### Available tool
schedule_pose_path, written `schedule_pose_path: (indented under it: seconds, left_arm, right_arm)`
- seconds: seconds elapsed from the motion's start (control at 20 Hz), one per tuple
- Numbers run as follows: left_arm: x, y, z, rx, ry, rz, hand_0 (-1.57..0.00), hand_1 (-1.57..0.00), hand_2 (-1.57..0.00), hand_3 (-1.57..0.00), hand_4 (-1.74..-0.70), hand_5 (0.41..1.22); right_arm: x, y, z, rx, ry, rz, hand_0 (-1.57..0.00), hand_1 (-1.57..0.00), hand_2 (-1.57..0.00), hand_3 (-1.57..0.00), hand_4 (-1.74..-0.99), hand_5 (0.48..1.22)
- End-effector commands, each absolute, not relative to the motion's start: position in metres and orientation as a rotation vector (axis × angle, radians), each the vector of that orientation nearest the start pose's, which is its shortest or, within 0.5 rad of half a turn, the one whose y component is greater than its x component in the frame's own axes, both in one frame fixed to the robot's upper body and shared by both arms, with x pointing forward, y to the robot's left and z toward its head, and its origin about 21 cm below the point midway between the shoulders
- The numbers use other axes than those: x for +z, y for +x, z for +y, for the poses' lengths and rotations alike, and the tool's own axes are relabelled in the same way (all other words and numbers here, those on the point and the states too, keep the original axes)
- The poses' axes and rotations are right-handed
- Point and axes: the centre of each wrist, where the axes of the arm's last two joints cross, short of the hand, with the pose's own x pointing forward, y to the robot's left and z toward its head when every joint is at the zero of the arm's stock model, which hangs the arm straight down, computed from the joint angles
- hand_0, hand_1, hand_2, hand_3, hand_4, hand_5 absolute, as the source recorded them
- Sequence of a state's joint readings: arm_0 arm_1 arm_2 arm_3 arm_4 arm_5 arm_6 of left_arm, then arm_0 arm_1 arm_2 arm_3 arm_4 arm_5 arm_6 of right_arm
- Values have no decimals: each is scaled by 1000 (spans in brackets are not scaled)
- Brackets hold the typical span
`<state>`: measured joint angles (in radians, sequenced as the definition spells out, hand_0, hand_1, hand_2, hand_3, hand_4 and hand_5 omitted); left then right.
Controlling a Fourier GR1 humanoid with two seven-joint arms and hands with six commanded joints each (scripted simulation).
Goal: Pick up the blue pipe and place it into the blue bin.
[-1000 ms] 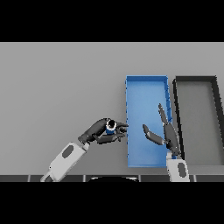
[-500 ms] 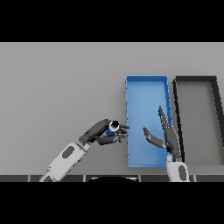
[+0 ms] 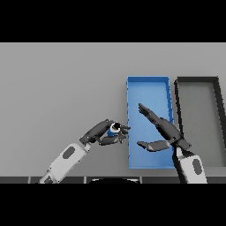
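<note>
A short blue pipe with a pale open end sits in my left hand, whose fingers and thumb curl round it. The hand is just left of the blue bin, near its lower left wall, with fingertips close to the rim. My right hand hovers over the bin's lower half, fingers straight and pointing up-left, thumb spread below, holding nothing.
A black bin stands directly right of the blue one, its walls almost touching it. Grey table stretches to the left and behind both bins.
My left hand has carried the pipe slightly right, closer to the blue bin's left wall. My right hand has tilted its fingers a little more to the left over the bin.
</note>
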<state>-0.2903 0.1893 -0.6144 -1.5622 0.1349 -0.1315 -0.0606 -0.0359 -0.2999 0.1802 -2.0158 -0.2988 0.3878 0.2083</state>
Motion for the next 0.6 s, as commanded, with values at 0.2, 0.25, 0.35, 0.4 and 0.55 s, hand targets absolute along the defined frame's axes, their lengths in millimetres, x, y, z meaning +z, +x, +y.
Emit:
schedule_pose_path:
  seconds: [0.2, 0.25, 0.35, 0.4, 0.55]
  left_arm:
    - [44, 260, 108, -783, -574, -1662, -1571, -1571, -1571, -1484, -1741, 1221]
    - [46, 260, 105, -782, -579, -1658, -1571, -1571, -1571, -1486, -1741, 1221]
    - [45, 258, 111, -788, -597, -1666, -1571, -1571, -1571, -1488, -1741, 1221]
    - [42, 257, 109, -789, -606, -1661, -1571, -1571, -1571, -1502, -1741, 1221]
    - [41, 258, 107, -795, -641, -1658, -1571, -1571, -1571, -1532, -1741, 1221]
  right_arm:
    - [144, 239, -201, 863, 529, -1685, 1, 1, 1, 1, -1306, 521]
    - [147, 243, -191, 905, 538, -1677, 1, 1, 1, 1, -1294, 523]
    - [149, 249, -177, 950, 577, -1658, 1, 1, 1, 1, -1253, 529]
    - [149, 252, -170, 977, 585, -1644, 1, 1, 1, 1, -1241, 530]
    - [151, 260, -148, 1038, 617, -1625, 1, 1, 1, 1, -1227, 532]
